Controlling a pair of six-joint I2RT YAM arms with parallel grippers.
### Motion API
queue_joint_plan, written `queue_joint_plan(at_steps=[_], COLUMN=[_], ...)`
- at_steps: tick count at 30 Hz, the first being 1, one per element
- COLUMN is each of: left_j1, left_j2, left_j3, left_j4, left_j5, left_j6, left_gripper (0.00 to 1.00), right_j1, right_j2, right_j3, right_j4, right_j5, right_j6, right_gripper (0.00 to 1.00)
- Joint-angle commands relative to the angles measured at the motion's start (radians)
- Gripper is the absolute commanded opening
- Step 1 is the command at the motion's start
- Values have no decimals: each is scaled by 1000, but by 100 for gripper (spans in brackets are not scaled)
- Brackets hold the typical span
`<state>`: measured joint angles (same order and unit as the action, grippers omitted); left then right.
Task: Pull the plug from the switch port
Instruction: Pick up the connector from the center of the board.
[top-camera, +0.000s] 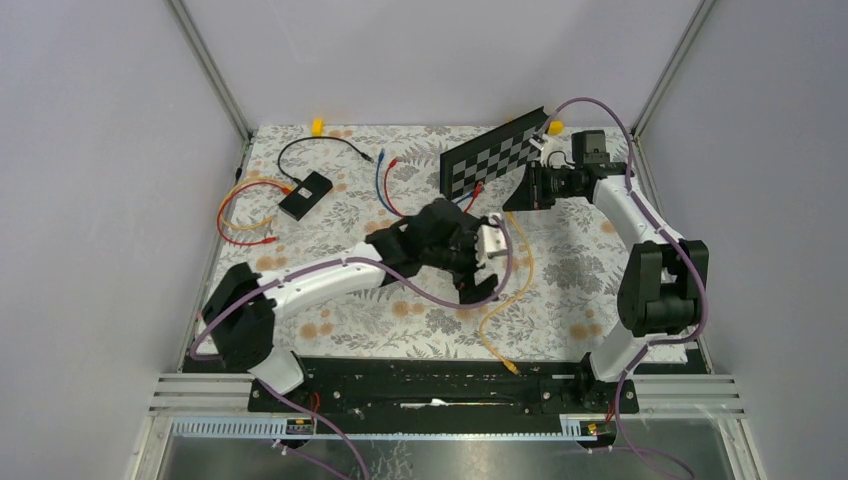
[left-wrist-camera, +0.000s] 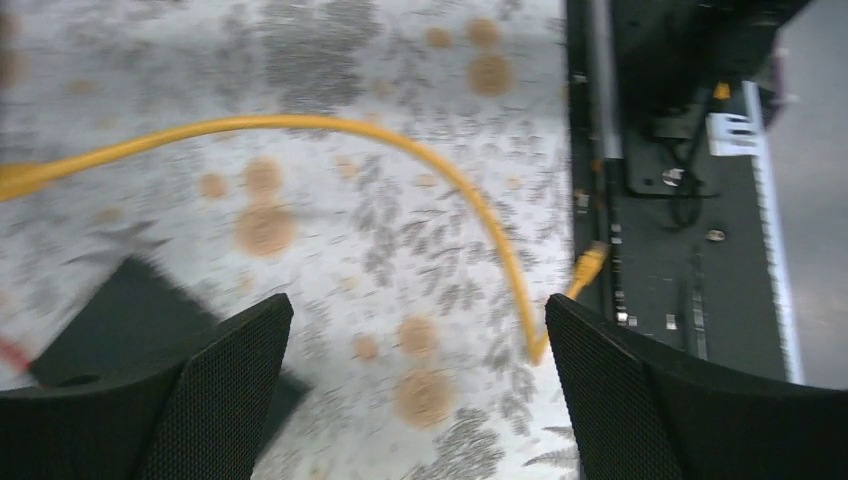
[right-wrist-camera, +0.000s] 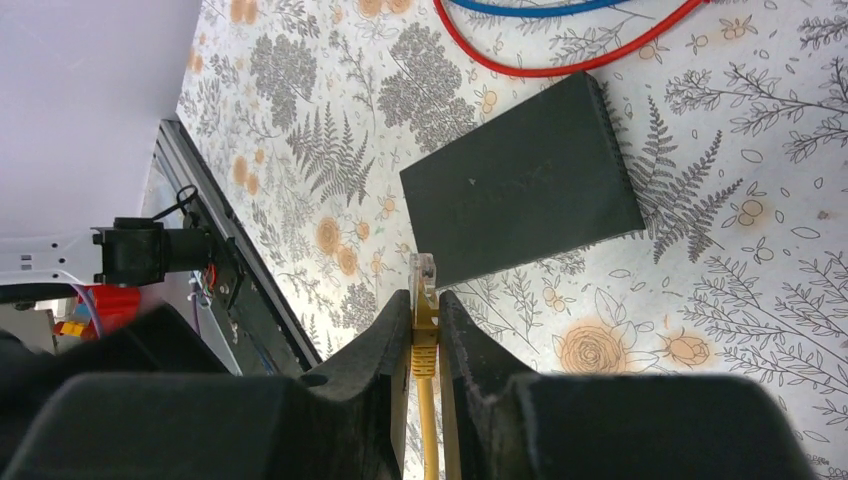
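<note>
Left wrist view blurred: dark box (left-wrist-camera: 115, 305), lower left, half hidden behind my left gripper (left-wrist-camera: 418, 330); yellow cable (left-wrist-camera: 300, 122) runs off the left edge. Right wrist view: red cable (right-wrist-camera: 560, 72), blue cable (right-wrist-camera: 530, 12) cut by top edge

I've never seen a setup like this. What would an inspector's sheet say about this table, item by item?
Surface: floral cloth, lying flat.
Job's things: black switch lying flat; plug, its clear tip up in the air, well away from the switch, apparently out of the port.
Clutter: small black box; tilted checkerboard panel.
Grippers: right gripper shut on the plug; left gripper open, holding nothing.
Cables: yellow cable looping across the cloth; red cable and blue cable beyond the switch.
Surroundings: grey walls, metal frame.
</note>
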<state>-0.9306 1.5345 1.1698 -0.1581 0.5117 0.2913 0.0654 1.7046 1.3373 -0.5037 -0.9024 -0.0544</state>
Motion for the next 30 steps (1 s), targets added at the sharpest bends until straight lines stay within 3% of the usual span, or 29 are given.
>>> queue_joint_plan(at_steps=[1, 8, 14, 18, 19, 24, 30], left_j1=[-65, -132, -143, -143, -142, -142, -142], left_j2=[101, 222, 252, 210, 197, 126, 61], left_j3=[76, 134, 144, 134, 136, 151, 212], left_j4=[-48, -47, -59, -68, -79, -146, -299], left_j5=[115, 178, 72, 25, 16, 29, 19], left_j6=[-73, -156, -155, -117, -105, -18, 101], left_gripper=[99, 96, 46, 6, 0, 0, 0], right_j1=[-1, -11, -33, -56, -59, -59, -59], right_j2=[-79, -115, -131, -146, -152, -174, -228], right_j3=[9, -33, -82, -116, -123, -139, -134], right_j4=[45, 45, 58, 83, 88, 90, 30], right_j5=[-35, -42, -59, -88, -96, -159, -186], right_j6=[48, 48, 34, 36, 36, 2, -111], right_gripper=[0, 0, 0, 1, 3, 16, 53])
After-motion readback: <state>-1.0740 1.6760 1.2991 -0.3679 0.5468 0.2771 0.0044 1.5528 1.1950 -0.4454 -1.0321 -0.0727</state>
